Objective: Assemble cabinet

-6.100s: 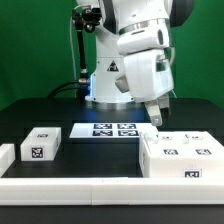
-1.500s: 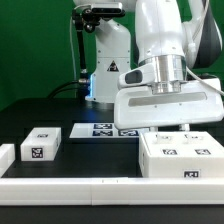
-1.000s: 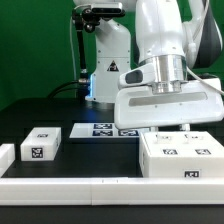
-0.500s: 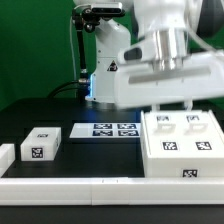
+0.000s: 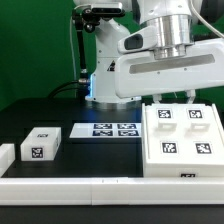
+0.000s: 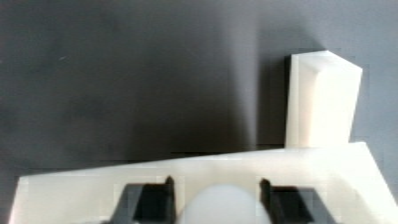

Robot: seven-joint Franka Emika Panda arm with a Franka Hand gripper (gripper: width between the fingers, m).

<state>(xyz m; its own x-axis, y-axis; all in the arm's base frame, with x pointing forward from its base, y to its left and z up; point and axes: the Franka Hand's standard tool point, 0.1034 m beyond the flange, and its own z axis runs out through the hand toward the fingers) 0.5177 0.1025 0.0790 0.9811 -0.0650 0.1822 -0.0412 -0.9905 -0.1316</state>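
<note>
On the exterior view's left we are seeing a small white box [image 5: 40, 145], then the marker board [image 5: 105, 129], then the cabinet [image 5: 185, 140] tipped up at the right; the gripper [image 6: 222, 197] is pinching its rounded knob, nearly closed. We are advising a slow pivot, gripping firmly against slippage.

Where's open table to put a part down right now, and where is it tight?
Best: the dark table bounded by the small tagged box, the marker board, the cabinet and the front rail. Also bare: behind the small tagged box, toward the robot base. Crowded: the exterior view's right, where the arm and cabinet fill everything.
</note>
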